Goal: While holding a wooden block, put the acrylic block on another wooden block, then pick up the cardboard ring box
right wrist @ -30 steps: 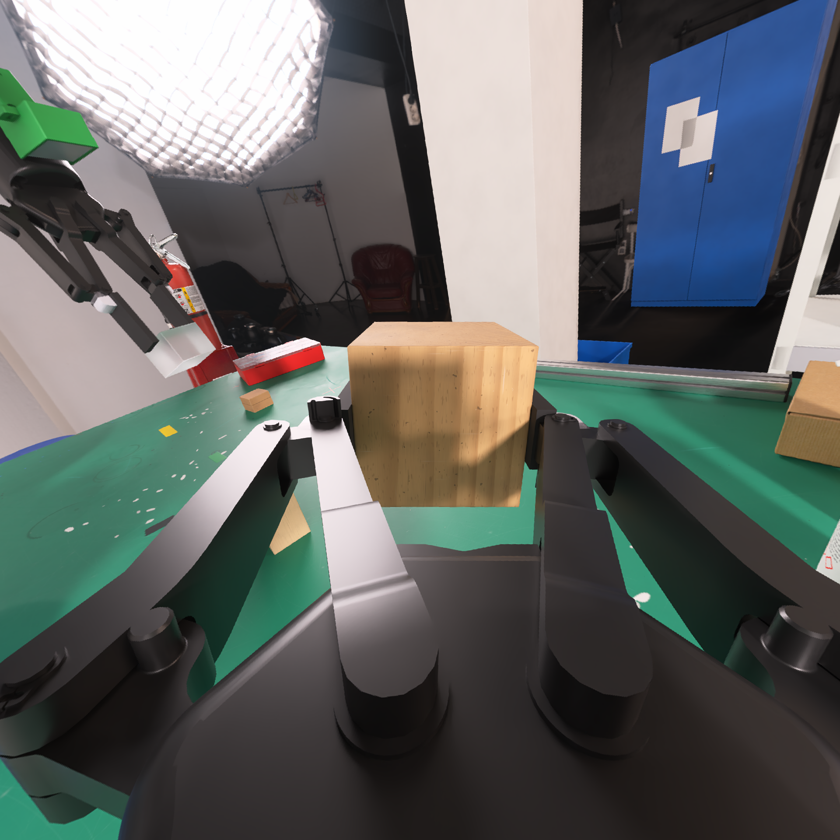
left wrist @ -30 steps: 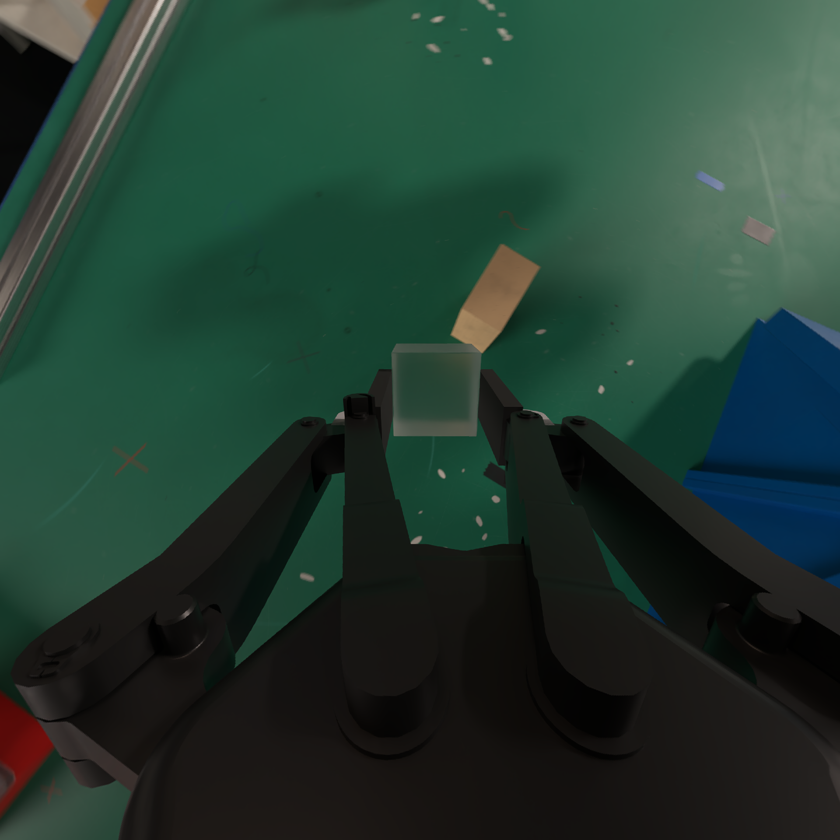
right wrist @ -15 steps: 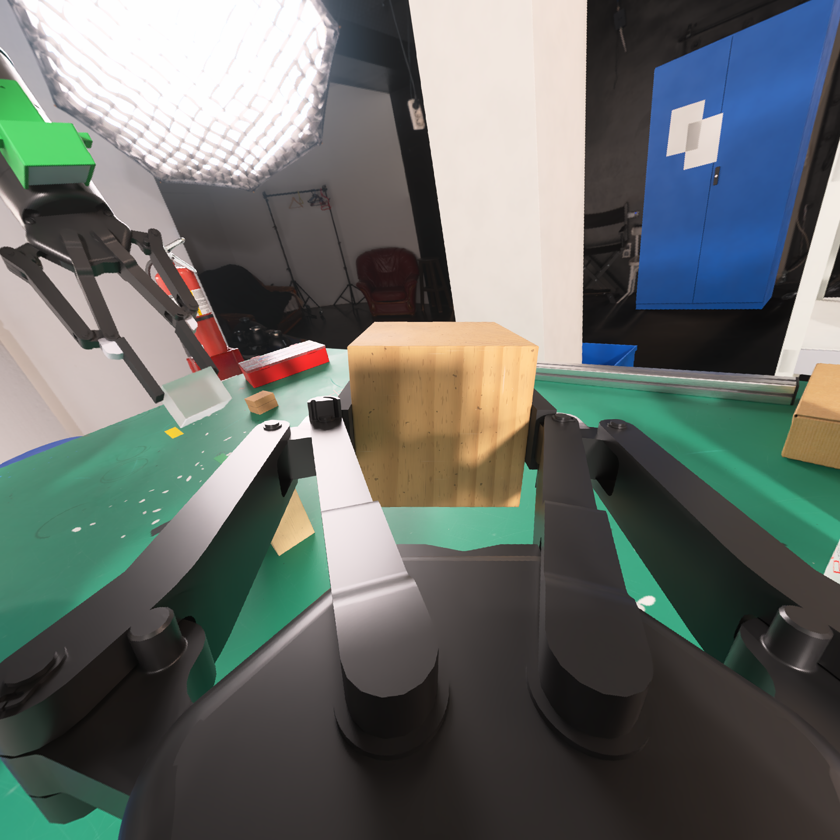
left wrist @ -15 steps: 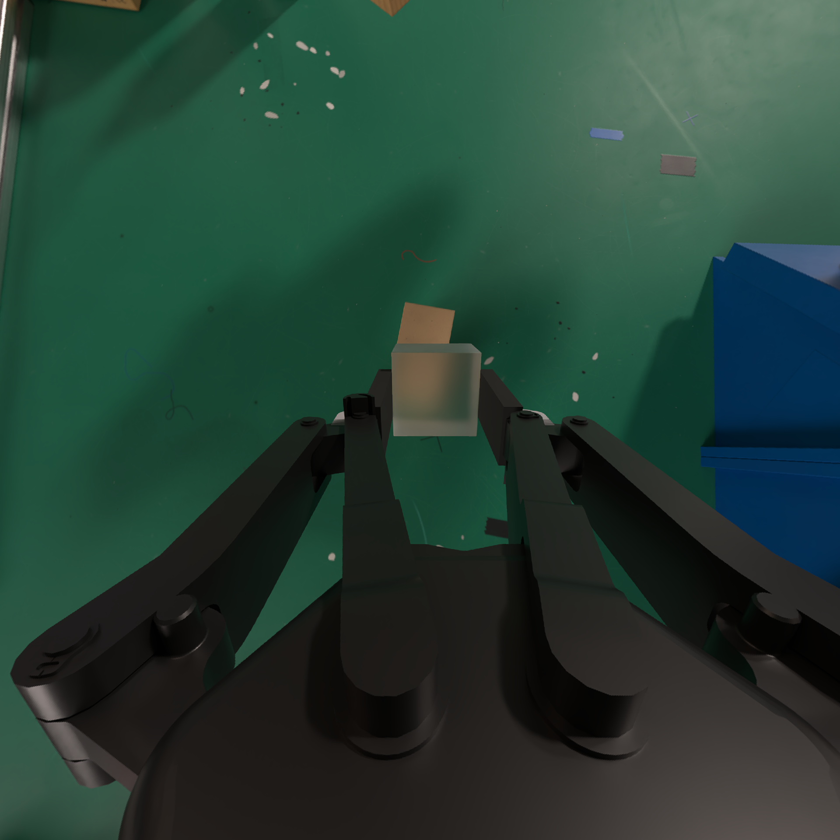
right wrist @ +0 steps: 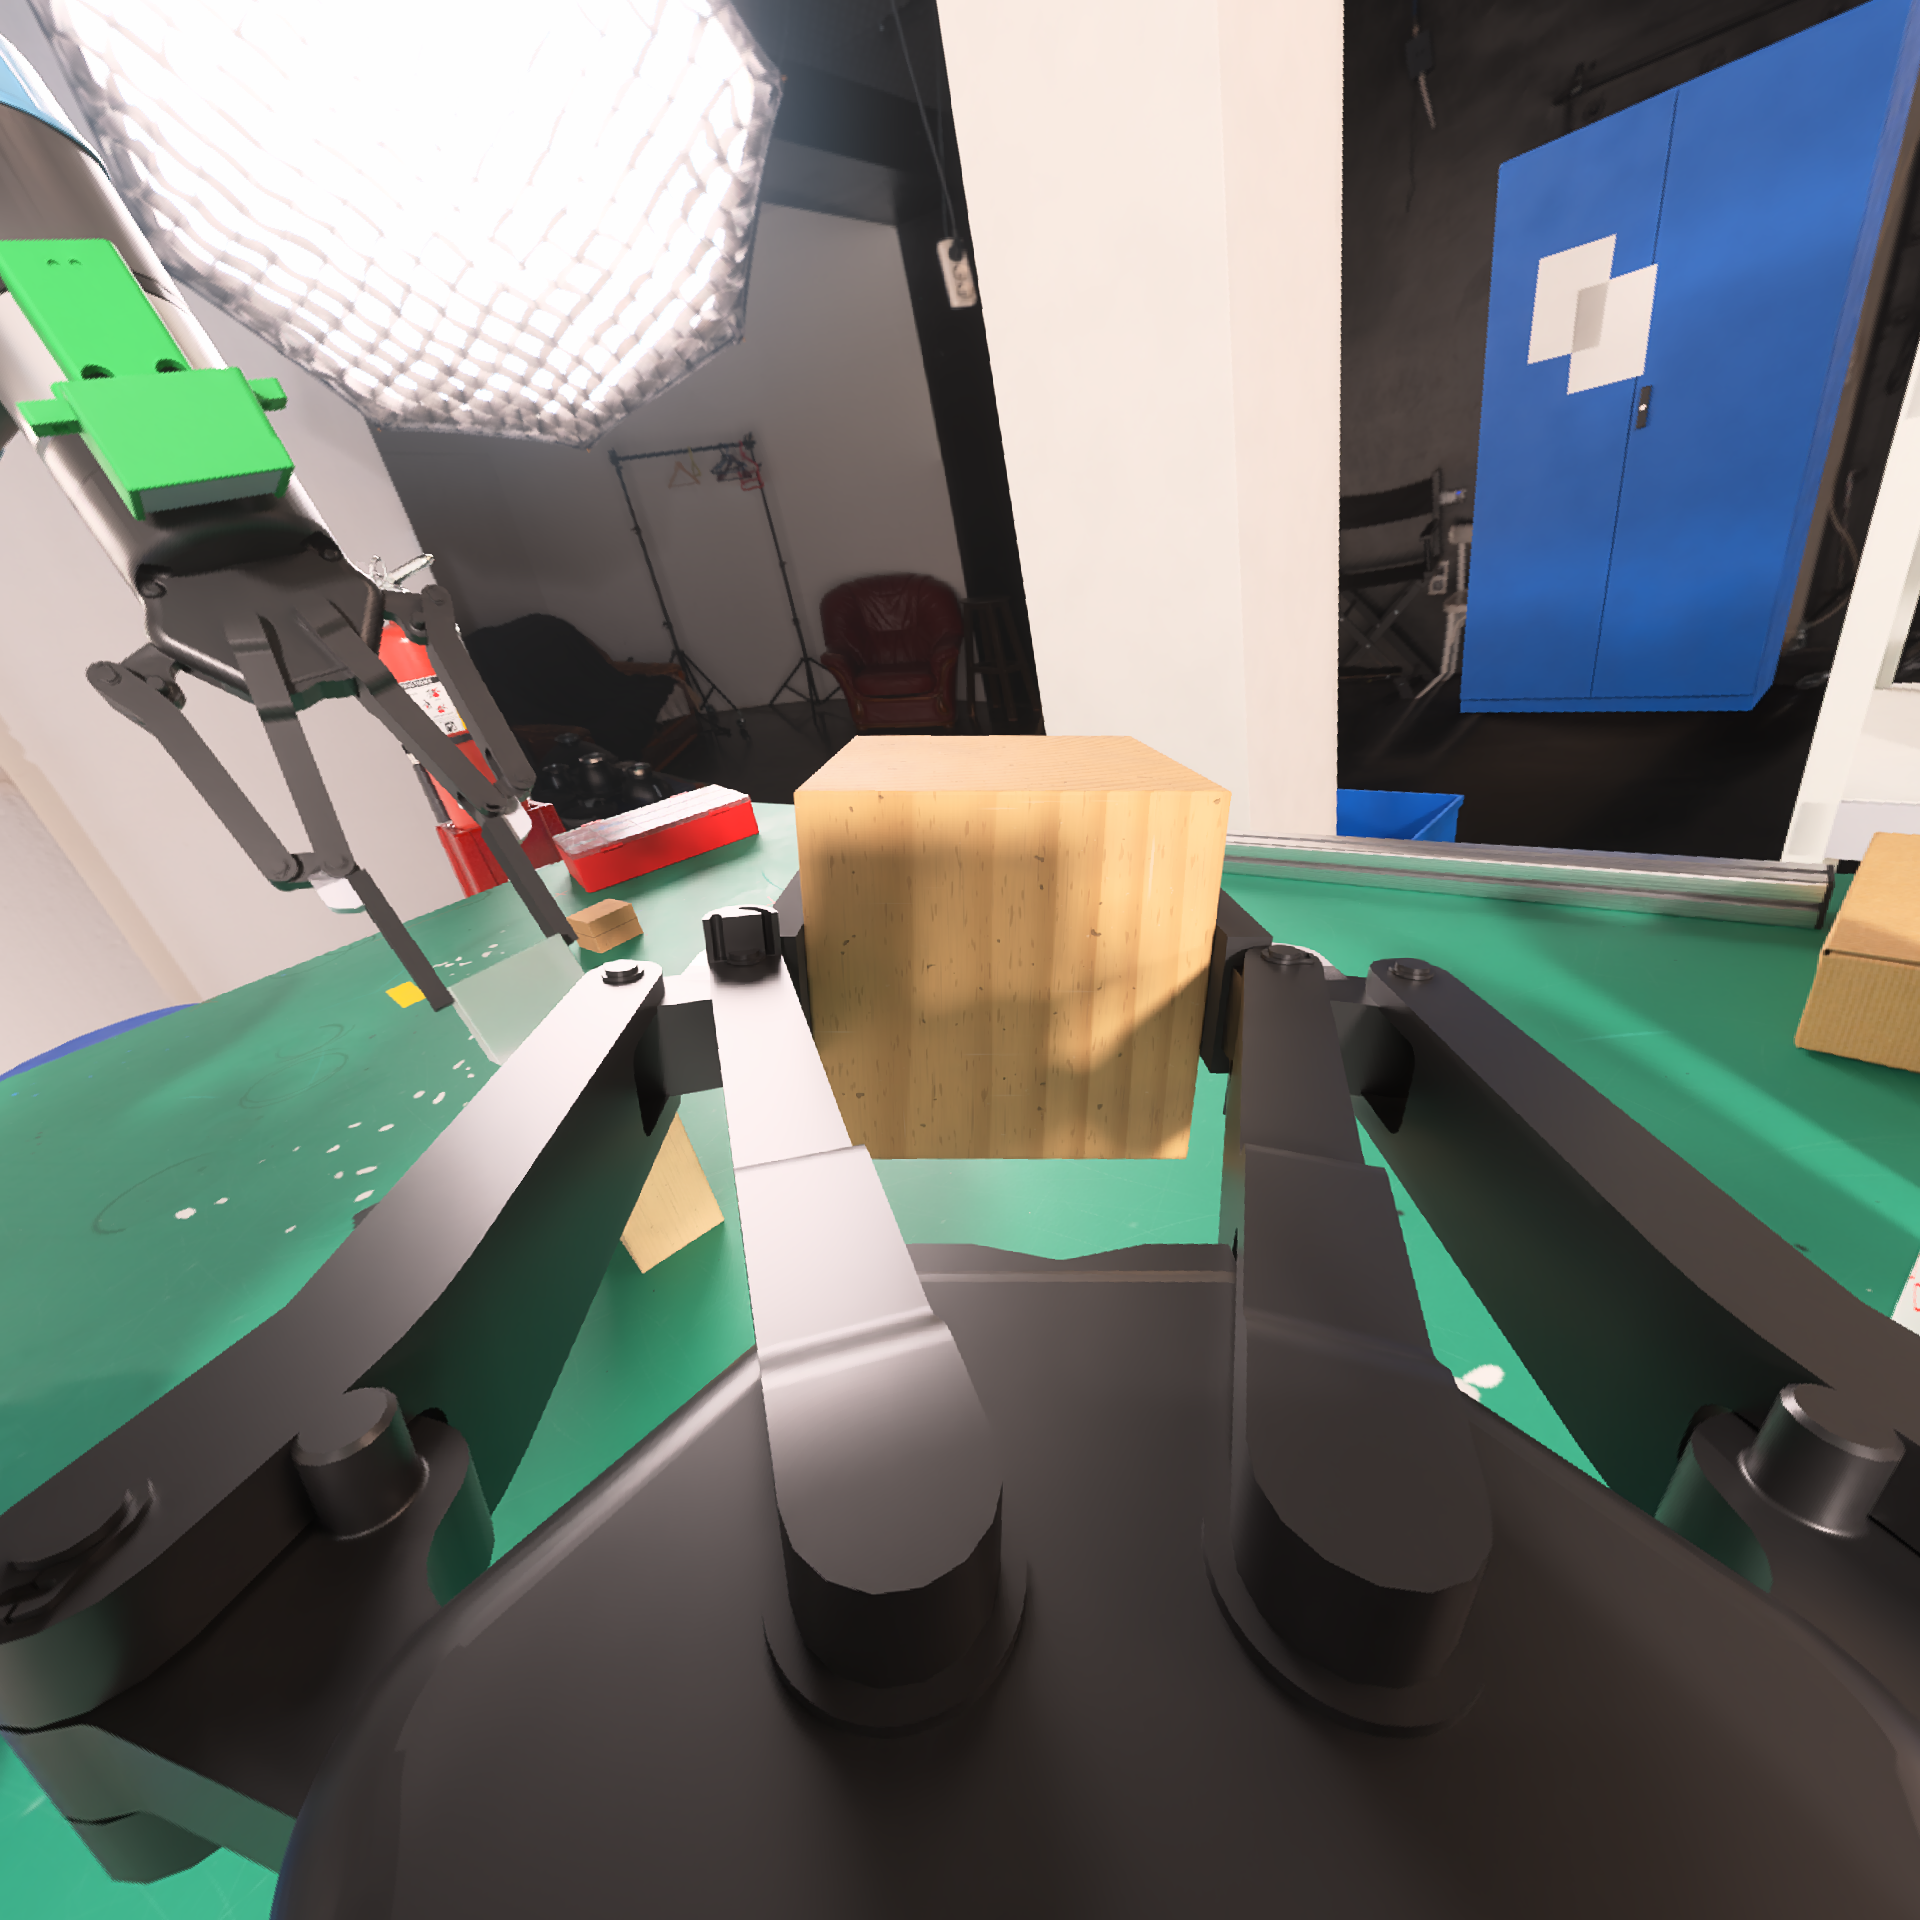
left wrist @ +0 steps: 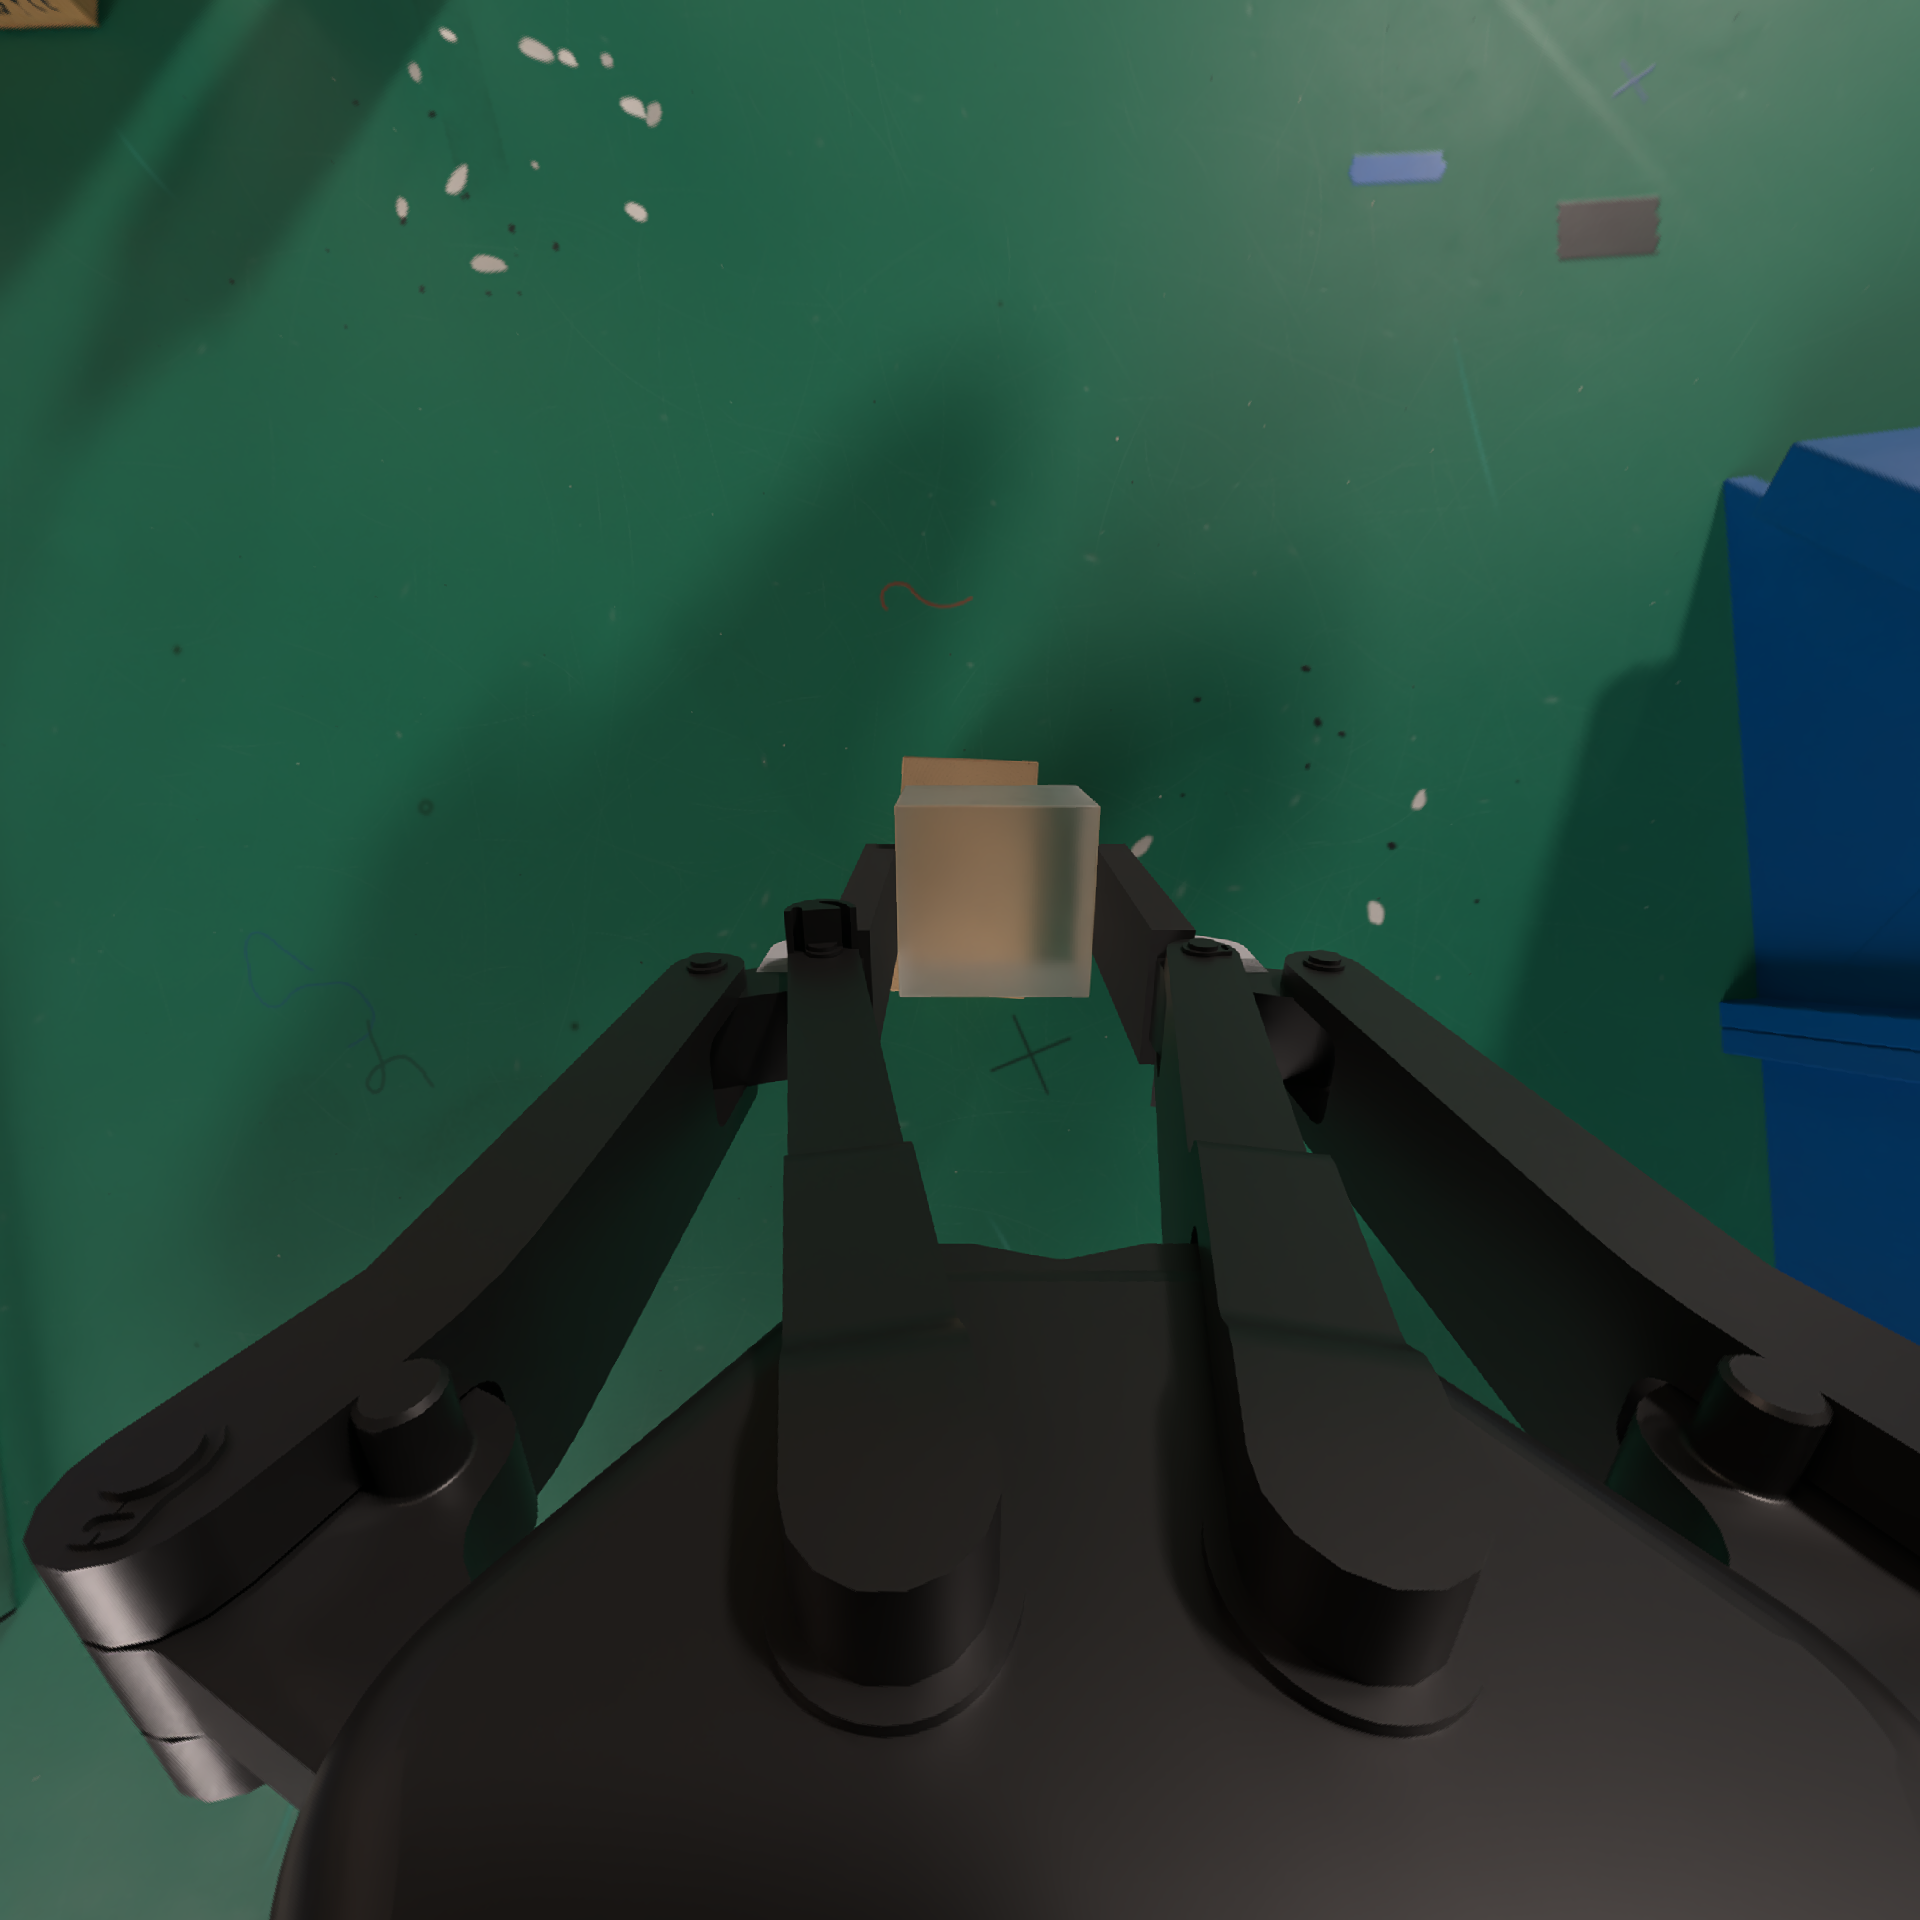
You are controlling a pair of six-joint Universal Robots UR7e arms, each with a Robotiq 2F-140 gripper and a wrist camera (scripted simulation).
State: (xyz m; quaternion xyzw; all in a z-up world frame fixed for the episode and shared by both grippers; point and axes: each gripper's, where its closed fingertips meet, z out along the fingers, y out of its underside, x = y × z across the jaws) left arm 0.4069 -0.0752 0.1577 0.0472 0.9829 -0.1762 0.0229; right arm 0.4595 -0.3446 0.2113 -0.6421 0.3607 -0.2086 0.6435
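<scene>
My left gripper (left wrist: 994, 868) is shut on the frosted acrylic block (left wrist: 995, 914) and holds it above the green table. A wooden block (left wrist: 968, 772) lies right beneath it; only its far edge shows past the acrylic. My right gripper (right wrist: 1006, 940) is shut on a large wooden block (right wrist: 1003, 966), held off the table. In the right wrist view the left gripper (right wrist: 504, 971) hangs at the left with the acrylic block (right wrist: 525, 997) low over the second wooden block (right wrist: 673, 1210). The small cardboard ring box (right wrist: 605, 923) sits behind them.
A blue bin (left wrist: 1839, 831) stands to the right of the left gripper. A red box (right wrist: 657, 833) lies at the table's far side. A larger cardboard box (right wrist: 1870, 966) sits at the right, near a metal rail (right wrist: 1527, 862).
My left gripper has carried the acrylic block down and over the wooden block on the table, which now lines up behind it. My right gripper has stayed still with its block.
</scene>
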